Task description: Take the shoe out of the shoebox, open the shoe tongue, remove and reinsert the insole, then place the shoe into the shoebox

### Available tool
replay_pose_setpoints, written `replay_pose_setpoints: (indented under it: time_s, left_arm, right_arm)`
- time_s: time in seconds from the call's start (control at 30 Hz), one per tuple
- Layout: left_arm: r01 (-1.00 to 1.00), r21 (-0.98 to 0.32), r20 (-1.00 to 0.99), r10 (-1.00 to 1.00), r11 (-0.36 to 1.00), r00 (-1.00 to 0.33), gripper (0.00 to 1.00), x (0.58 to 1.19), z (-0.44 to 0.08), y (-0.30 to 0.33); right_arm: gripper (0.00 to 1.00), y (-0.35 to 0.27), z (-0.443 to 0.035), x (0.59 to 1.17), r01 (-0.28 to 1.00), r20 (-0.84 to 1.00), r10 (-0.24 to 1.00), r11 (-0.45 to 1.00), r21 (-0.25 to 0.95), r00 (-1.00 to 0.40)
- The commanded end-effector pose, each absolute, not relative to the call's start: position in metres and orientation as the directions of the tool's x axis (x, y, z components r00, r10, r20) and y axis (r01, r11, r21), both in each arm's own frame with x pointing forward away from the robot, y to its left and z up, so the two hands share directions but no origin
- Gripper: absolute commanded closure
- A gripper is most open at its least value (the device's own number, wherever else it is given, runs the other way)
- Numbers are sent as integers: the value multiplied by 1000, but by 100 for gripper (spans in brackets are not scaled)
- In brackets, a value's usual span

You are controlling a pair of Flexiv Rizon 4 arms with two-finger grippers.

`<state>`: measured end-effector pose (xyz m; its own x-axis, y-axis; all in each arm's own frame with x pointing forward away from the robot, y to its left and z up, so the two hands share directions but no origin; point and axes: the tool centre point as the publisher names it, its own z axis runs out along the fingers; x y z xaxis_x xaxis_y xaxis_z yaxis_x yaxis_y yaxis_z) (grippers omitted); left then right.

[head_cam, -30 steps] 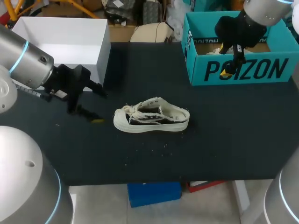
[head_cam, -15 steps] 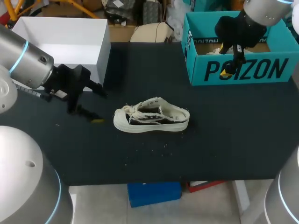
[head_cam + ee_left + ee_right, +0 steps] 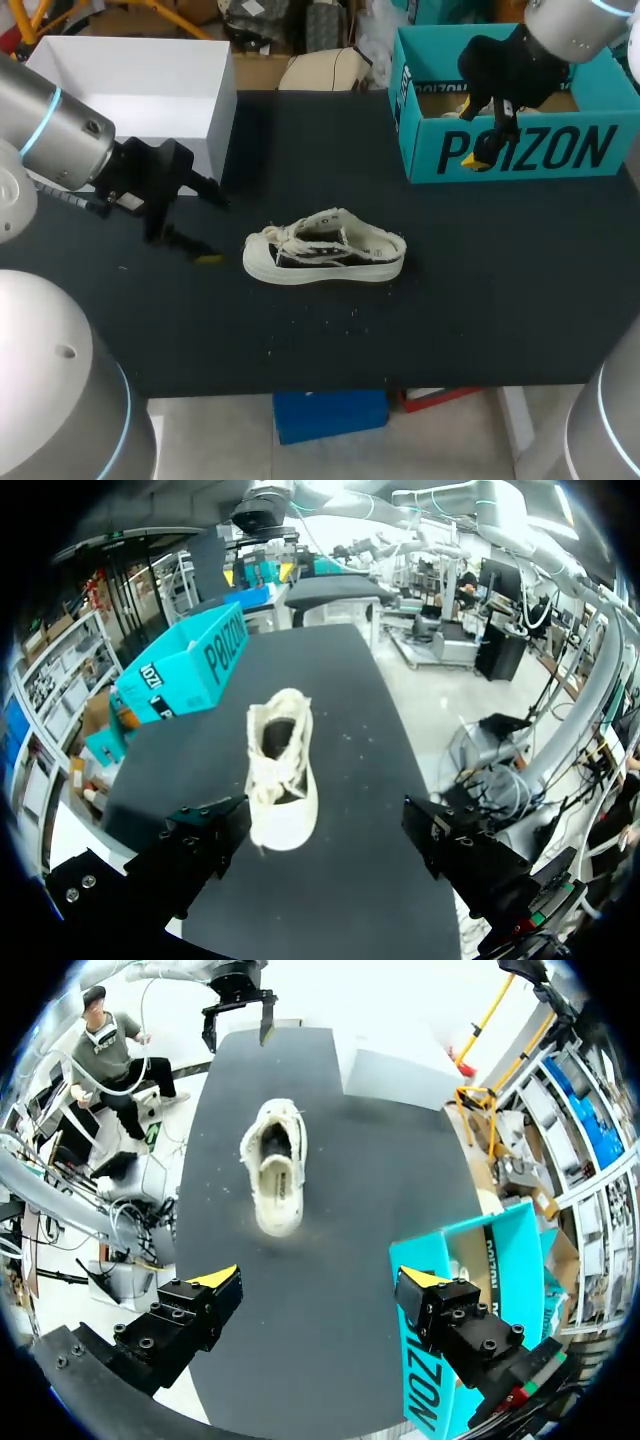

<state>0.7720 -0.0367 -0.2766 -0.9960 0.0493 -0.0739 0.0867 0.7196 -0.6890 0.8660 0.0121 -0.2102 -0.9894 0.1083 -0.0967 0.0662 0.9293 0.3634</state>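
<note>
Head view: right gripper (image 3: 488, 132), fingers spread, nothing held, shifted slightly from shoebox (image 3: 560, 150) at table's (image 3: 480, 300) far right corner. Shoe (image 3: 325, 247) unmoved mid-table. Left gripper (image 3: 207, 230) spread, empty, unmoved near left edge. Tongue opening judged next.

Large black lettering on teal shoebox (image 3: 592, 150) side (one word)

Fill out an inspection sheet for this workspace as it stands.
Surface: black table, faint pale specks near the shoe.
Job's things: shoe upright on its sole mid-table, toe toward the left gripper; teal shoebox open at the far right.
Clutter: open white box at the far left.
Grippers: left gripper open, empty, apart from the toe; right gripper open, empty, over the shoebox's front wall.
Cables: bundles beside the table.
Surroundings: assorted items behind the table's far edge.
</note>
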Motion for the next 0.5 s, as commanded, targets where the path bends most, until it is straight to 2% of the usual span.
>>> replay_pose_setpoints:
  time_s: [0.03,0.5]
  left_arm:
    - [88,-688,-77,48,720,-996,0,772,-278,-37]
    - [88,-688,-77,48,720,-996,0,772,-278,-37]
  right_arm:
    - [0,23,-233,838,53,-136,121,903,426,-983]
    - [0,59,-291,831,48,-158,164,827,560,-974]
